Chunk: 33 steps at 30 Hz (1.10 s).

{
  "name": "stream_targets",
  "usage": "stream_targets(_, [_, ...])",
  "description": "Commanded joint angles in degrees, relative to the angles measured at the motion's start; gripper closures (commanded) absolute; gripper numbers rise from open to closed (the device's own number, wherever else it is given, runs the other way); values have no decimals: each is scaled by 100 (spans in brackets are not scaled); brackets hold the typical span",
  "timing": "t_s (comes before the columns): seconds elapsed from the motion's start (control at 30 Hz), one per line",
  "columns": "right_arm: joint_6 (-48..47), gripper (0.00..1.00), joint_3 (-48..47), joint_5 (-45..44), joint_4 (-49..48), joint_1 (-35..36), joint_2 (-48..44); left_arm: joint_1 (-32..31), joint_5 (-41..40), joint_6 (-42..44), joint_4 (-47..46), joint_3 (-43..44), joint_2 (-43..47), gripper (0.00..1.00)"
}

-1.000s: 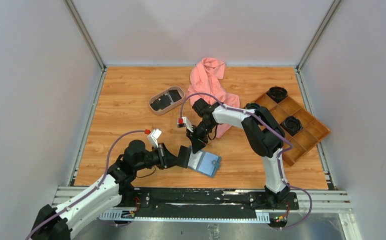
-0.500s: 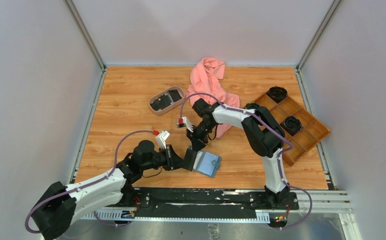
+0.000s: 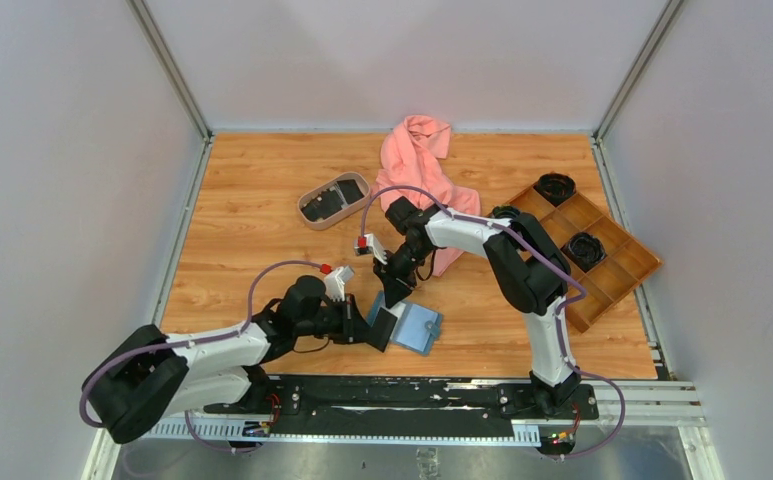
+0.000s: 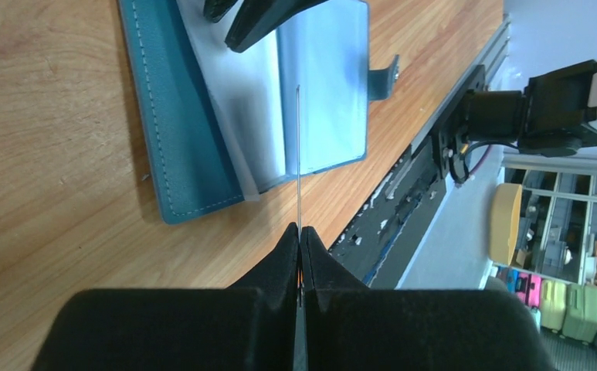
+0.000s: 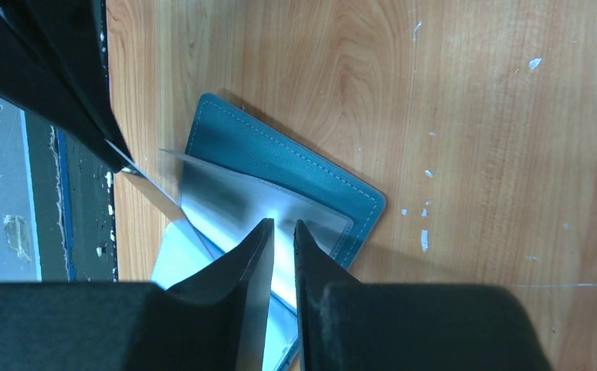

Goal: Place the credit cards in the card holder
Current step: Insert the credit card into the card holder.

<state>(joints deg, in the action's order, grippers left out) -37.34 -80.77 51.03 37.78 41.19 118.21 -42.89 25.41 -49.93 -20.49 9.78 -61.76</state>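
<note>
**Card poised at the pocket mouth**

Low in the centre of the overhead view, the left gripper is clamped tight on a credit card. The left wrist view shows the card edge-on, a hair-thin line pointing up the frame at the card holder. The holder lies open on the table, teal cover down, with its pale inner leaf partly raised. The right gripper sits over it, jaws narrowly apart with that leaf at their tips. Whether they pinch the leaf or only steady it, I cannot tell.

The step in hand looks like feeding the card into a pocket. Doing it well likely means holding the card's leading edge square to the pocket mouth and sliding it in low under the raised leaf, while the right gripper stops the holder from skating off. A skewed entry would probably snag the leaf or shove the holder.

Further up, left of centre, the oval beige tray holds black cards. Toward the right edge, the wooden compartment tray carries three black round objects, each in its own cell. A pink cloth lies crumpled at top centre.
</note>
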Motion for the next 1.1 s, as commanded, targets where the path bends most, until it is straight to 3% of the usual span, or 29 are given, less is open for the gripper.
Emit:
stream_targets(0.0, [-53,80,-24,122,224,82,-109,-27,74,276,-232,191,-407,100])
stream_targets(0.5, [-747,69,142,-305,650,-172,-1130,555,1081,525,-236,596,-1268,100])
stream_targets(0.87, [-3396,70,1470,-915,815,-288,-2009,734,1878,495,-232,1217,-2270,100])
stream_targets(0.97, [-3331,71,1629,-1185,445,-289,-1888,764,1964,561,-96,1333,-2407,100])
stream_targets(1.07, [-2467,72,1389,-1040,78,-329,-1684,760,1981,627,-36,1351,-2487,100])
